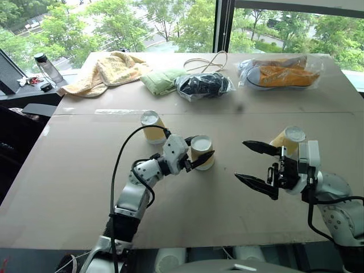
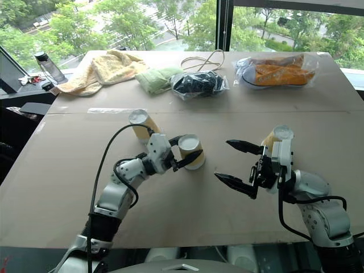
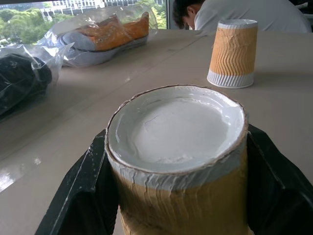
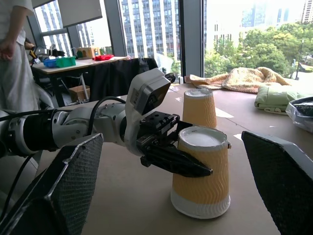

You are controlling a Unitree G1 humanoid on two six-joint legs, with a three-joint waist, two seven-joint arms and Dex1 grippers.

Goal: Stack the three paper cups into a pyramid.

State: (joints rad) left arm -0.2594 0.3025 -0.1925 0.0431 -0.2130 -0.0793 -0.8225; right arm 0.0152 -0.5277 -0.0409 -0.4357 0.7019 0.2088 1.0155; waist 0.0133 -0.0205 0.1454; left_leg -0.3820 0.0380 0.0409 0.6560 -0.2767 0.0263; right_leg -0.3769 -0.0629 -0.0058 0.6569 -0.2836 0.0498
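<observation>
We see the left claw (image 1: 200, 158) clamped on one of the three paper cups, its black fingers (image 4: 178, 165) pressed against the ribbed yellow sides. This held cup (image 1: 202, 151) is upside down, white base up, near the middle of the table (image 1: 74, 187); from the right wrist view its rim seems to rest on the tabletop, though we cannot be sure it bears weight there.

A second cup (image 1: 152, 126), also inverted, stands just behind and to the left of the held one, toward the far edge, apart from it. The third cup (image 1: 288, 139) stands inverted toward the right edge, just behind our right claw (image 1: 253, 167). That claw is spread wide with nothing between its fingers, pointing toward the held cup across a stretch of bare table.

No cup sits on another, so the pyramid is not yet built.

Along the far edge of the table lie a yellow towel (image 1: 105, 71), a folded green cloth (image 1: 161, 80), a bag with something dark inside (image 1: 203, 86), a loop of cord (image 1: 210, 61) and a bagged orange shoe (image 1: 281, 72). A bottle (image 1: 48, 67) stands off the far left corner. A person (image 4: 14, 54) stands beyond the left side of the table.
</observation>
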